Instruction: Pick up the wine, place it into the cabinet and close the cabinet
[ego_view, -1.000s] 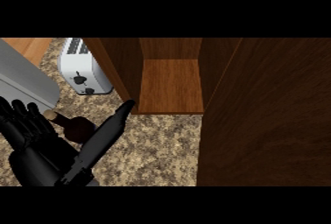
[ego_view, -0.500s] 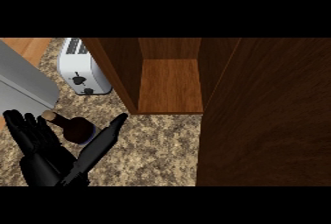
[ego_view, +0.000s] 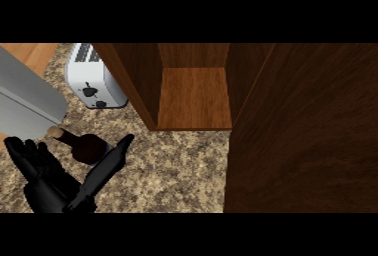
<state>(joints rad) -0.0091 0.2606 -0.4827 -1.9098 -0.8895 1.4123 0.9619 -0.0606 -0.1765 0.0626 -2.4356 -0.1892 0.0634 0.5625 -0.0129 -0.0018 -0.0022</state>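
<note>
The wine bottle (ego_view: 90, 148), dark with a tan cork top, stands on the speckled counter at the lower left. My left hand (ego_view: 52, 187) comes in from the bottom left. Its fingers (ego_view: 29, 157) are straight on the bottle's left and its thumb (ego_view: 111, 162) stretches along the bottle's right, so the bottle sits in the gap between them without being gripped. The wooden cabinet (ego_view: 193, 97) stands open just right of and beyond the bottle, its shelf bare. My right hand shows nowhere.
A white toaster (ego_view: 92, 80) sits at the back left beside the cabinet's side wall. A large grey slab (ego_view: 26, 97) slants across the upper left. A tall dark wooden panel (ego_view: 303, 130) fills the right side.
My left hand has drawn back toward the lower left, away from the cabinet. More of the bottle's neck and body shows now. The bottle itself has barely shifted.
</note>
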